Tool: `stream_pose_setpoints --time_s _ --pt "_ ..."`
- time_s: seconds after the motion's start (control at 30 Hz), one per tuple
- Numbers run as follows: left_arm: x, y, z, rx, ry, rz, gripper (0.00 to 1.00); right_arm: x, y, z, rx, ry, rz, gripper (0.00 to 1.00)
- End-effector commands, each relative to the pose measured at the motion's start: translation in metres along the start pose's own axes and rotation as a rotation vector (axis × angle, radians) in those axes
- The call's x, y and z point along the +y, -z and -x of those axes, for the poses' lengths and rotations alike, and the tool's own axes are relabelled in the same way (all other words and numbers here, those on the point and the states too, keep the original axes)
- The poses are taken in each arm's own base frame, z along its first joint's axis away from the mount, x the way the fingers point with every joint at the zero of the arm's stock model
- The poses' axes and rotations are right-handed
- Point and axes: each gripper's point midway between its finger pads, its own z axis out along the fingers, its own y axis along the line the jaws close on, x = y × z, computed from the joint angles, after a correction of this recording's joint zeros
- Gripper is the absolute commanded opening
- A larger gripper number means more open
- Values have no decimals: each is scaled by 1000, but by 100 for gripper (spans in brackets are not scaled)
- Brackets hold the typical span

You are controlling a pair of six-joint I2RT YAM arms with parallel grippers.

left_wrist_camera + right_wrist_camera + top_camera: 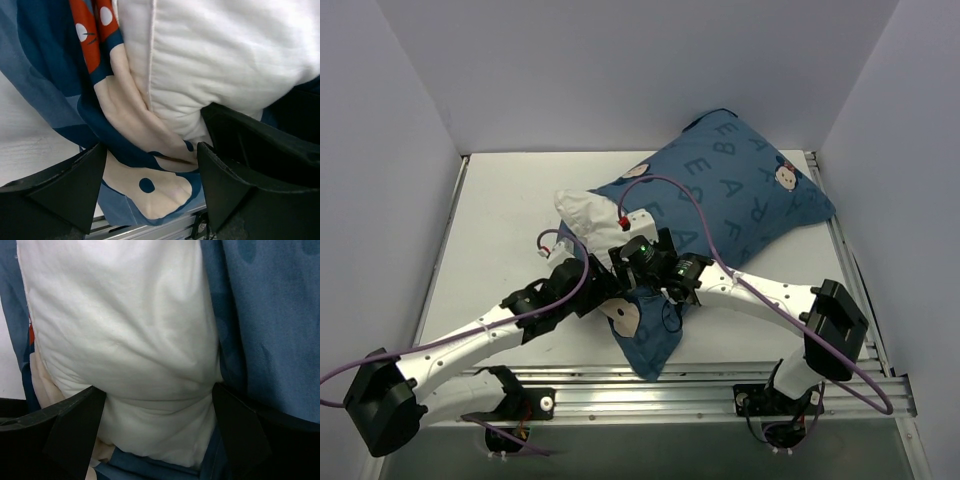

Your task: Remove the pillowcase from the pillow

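The blue letter-printed pillowcase [740, 195] lies slantwise from the far right to the table's near middle, and the white pillow [585, 212] pokes out of it at the left. Both grippers meet over its near end. My left gripper [610, 290] [152, 175] stands open, with a fold of the pillowcase [150, 185] bearing a cream mouse face between its fingers and the pillow [225, 55] just above. My right gripper [658, 280] [157, 410] also stands open. The plump pillow [125, 330] bulges between its fingers and touches both, with the pillowcase [270, 315] to the right.
The white table [500, 230] is boxed in by pale walls at the left, back and right. Aluminium rails [720, 385] run along the near edge and a second rail [842, 240] along the right side. Purple cables loop over both arms.
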Motion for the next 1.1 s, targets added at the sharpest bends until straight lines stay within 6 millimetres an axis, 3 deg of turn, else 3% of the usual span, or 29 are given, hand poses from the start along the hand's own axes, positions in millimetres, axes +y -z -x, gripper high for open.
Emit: stream_pose_setpoints --time_s 0.0,0.07,0.17,0.27,0.3,0.4,0.43,0.47,0.57,0.6,0.67,0.7,0.77,0.8,0.9,1.07 --pt "-27 -4 2 -20 77 -98 80 -9 -16 -26 81 -7 -40 82" --pt "-27 -10 0 -14 71 -89 78 -9 -17 -27 86 -9 -38 80" --pt "-23 -17 -8 12 59 -70 68 -7 -21 -32 97 -13 -37 68" --pt "-20 -21 -20 50 46 -64 49 -6 -27 -32 104 -23 -28 38" --pt "-20 -20 -23 60 40 -69 33 -5 -29 -29 101 -29 -21 30" --pt "-22 -17 -32 81 3 -79 9 5 -37 -14 95 -49 31 0" --pt "-24 -15 -34 83 -6 -89 3 9 -41 -10 101 -52 54 0" --pt "-29 -11 -37 91 -31 -107 2 15 -40 10 67 -66 78 0" --pt "-38 -5 -44 97 -87 -130 2 18 -47 42 31 -111 118 0" --pt "-42 -2 -52 110 -129 -141 2 20 -44 69 -14 -150 138 0" --pt "-51 2 -55 103 -182 -155 2 14 -47 96 -47 -218 168 0" --pt "-53 4 -65 119 -215 -160 2 13 -42 123 -98 -271 192 0" --pt "-64 6 -70 122 -271 -178 2 -2 -42 150 -147 -339 199 0" --pt "-67 7 -80 137 -307 -184 2 -4 -34 176 -199 -384 224 0" --pt "-75 4 -90 149 -390 -183 2 -26 -20 221 -292 -446 226 0" --pt "-83 1 -108 177 -520 -171 2 -75 3 273 -407 -550 216 0"
